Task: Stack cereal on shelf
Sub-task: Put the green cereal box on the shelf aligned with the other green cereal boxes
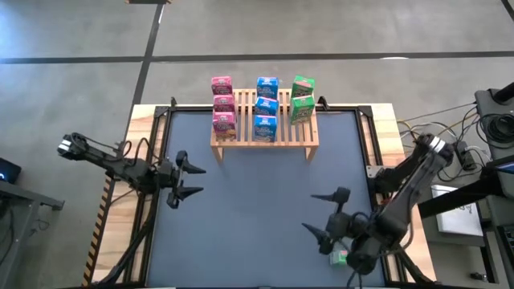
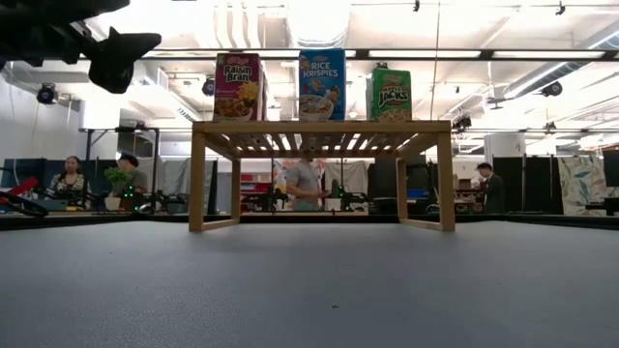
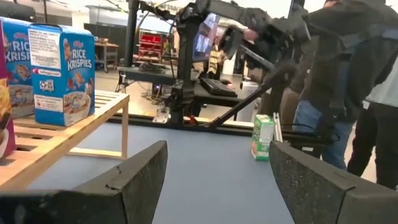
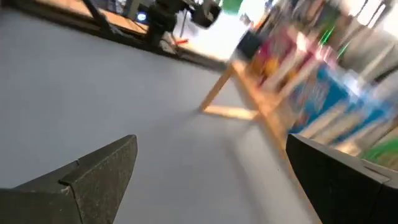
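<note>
A: Start with the right gripper. It hangs over the near right part of the mat, well short of the shelf, fingers spread wide and holding nothing.

B: And the green box lying by it?

A: That is the one carton not yet on the shelf. It sits nearer than the gripper, close to the mat's near right edge and partly under the right arm. The left wrist view shows it standing upright on the mat. I judge the gripper is wide open because that box is its next pick.

B: The left gripper?

A: Only partly open and empty, over the left side of the mat, nearer than the shelf's left end and clear of it. It seems to be waiting.

B: Room to move?

A: Plenty. The mat between both grippers and the shelf is bare, so a straight carry to the shelf looks unobstructed. The tight spot is the box itself, hemmed in by the mat's edge and the arm above it.

B: And on the shelf?

A: At the far edge of the table it carries three pink boxes in the left column, three blue boxes in the middle, and two green boxes on the right. The near end of the green column is open slats, the likely place for the last carton. The blue column stands just beside it, so it must go in without nudging that.
</note>
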